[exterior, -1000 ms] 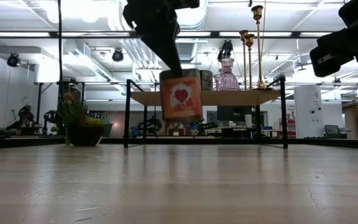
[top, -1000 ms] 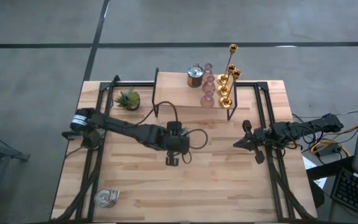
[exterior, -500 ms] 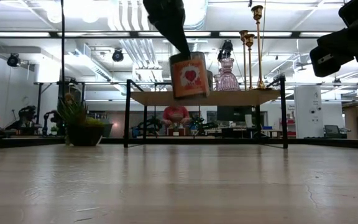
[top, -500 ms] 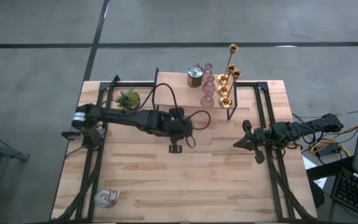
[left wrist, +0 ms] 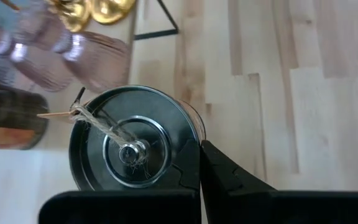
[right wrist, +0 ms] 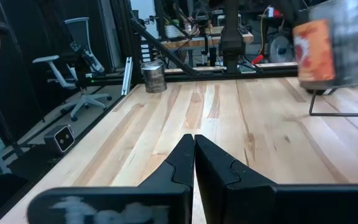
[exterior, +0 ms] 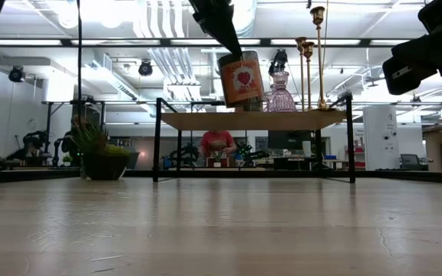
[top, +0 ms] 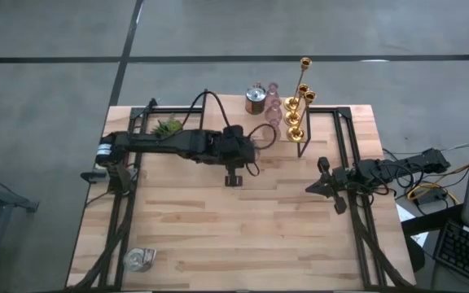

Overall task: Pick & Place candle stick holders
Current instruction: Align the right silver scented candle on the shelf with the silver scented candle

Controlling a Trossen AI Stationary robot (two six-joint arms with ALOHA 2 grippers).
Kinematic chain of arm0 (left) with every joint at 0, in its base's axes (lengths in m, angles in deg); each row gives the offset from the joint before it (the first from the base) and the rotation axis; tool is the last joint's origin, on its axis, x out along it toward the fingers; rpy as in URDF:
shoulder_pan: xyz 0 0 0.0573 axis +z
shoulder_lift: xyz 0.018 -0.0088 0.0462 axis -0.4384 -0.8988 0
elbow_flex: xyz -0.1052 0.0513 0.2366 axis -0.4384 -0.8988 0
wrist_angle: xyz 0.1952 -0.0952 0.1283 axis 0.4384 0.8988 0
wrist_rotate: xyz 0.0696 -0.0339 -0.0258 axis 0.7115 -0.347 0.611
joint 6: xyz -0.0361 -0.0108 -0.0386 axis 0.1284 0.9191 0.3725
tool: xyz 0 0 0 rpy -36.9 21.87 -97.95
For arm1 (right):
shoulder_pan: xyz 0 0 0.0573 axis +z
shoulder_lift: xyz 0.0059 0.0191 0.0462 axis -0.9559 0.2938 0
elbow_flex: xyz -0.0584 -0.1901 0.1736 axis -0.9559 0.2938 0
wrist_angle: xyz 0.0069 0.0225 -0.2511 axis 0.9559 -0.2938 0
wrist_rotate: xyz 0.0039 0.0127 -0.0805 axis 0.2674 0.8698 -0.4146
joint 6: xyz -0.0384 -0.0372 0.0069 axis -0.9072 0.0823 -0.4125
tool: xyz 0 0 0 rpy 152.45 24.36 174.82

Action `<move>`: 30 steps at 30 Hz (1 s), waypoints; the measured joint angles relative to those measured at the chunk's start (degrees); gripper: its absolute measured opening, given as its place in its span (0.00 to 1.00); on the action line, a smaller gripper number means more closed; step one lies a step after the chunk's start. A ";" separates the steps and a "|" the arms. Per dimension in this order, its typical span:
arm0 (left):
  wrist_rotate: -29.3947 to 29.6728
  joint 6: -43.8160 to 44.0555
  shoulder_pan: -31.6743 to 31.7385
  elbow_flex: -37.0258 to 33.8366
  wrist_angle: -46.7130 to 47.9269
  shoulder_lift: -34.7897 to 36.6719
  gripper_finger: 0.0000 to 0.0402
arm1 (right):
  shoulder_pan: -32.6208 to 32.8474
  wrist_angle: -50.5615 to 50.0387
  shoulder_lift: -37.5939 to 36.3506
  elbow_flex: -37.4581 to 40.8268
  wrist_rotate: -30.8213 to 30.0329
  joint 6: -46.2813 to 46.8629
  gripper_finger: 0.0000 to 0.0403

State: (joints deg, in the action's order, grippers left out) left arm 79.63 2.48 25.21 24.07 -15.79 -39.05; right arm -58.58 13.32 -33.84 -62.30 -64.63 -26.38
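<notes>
My left gripper (top: 233,177) is shut on a silvery glass cup with an orange heart label (exterior: 242,78), in the air just in front of the raised wooden shelf (top: 228,124). On the shelf stand another silvery cup (top: 255,98), pink glass holders (top: 272,111) and gold stems on round bases (top: 297,107). A third silvery cup (top: 139,259) lies at the table's near left corner. My right gripper (top: 310,188) is shut and empty near the table's right side. My left gripper holds the cup by its top rim (left wrist: 194,142): one finger (left wrist: 222,180) lies outside the wall and the other seems to be inside the cup. The fingers come slanting down from above. The cup hangs below them, slightly tilted, clear of table and shelf.
A small spiky green plant (top: 168,127) stands at the far left of the table. The shelf's black frame legs (exterior: 157,138) stand on the table. Black rails (top: 124,212) run along the table's left and right sides. A person in red (exterior: 217,142) is in the room behind.
My left gripper has gone up and toward the table's far edge, toward the shelf, carrying the cup. The cup has risen from below shelf height to above the shelf top and has tipped a little.
</notes>
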 joint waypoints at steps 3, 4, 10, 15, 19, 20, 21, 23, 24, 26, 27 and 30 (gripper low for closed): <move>0.04 -0.91 1.33 1.25 0.04 0.00 0.00 | 0.00 0.00 0.00 0.00 0.00 0.00 0.02; 0.08 -1.15 1.80 1.63 0.02 0.00 0.00 | 0.00 0.00 -0.02 0.00 0.01 0.00 0.02; 0.26 -2.43 5.63 3.11 -0.15 0.00 0.00 | 0.00 0.00 -0.01 0.00 0.02 0.00 0.02; 0.11 -3.08 8.87 3.25 -0.31 0.00 0.00 | 0.00 0.00 0.00 0.00 0.00 0.00 0.02; -1.13 -3.42 10.84 3.20 -1.77 0.00 0.00 | 0.00 0.00 -0.01 0.00 0.00 0.00 0.02; -1.60 -3.50 11.17 3.18 -2.76 0.00 0.00 | 0.00 0.00 0.00 0.00 0.00 0.00 0.02; -1.91 -3.83 11.43 3.18 -3.74 0.00 0.00 | 0.00 0.00 0.00 0.00 0.01 0.00 0.02; -2.24 -4.53 11.98 3.12 -5.33 -0.02 0.00 | 0.00 0.00 0.00 0.00 0.01 0.00 0.02; -2.35 -4.62 12.25 3.12 -5.80 -0.02 0.00 | 0.00 0.00 0.00 0.00 0.02 0.00 0.02; -3.27 -4.54 12.93 3.09 -6.27 -0.02 0.00 | 0.00 0.00 0.00 0.00 0.00 0.00 0.02; -3.53 -4.45 13.29 3.09 -6.31 -0.05 0.00 | 0.00 0.00 0.00 0.00 0.02 0.00 0.02; -3.51 -4.40 14.10 2.57 -6.49 -0.11 0.00 | 0.00 0.00 0.00 0.00 0.00 0.00 0.02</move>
State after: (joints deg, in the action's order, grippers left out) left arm 76.11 -1.93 39.32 26.64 -22.28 -39.15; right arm -58.58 13.32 -33.84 -62.30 -64.63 -26.38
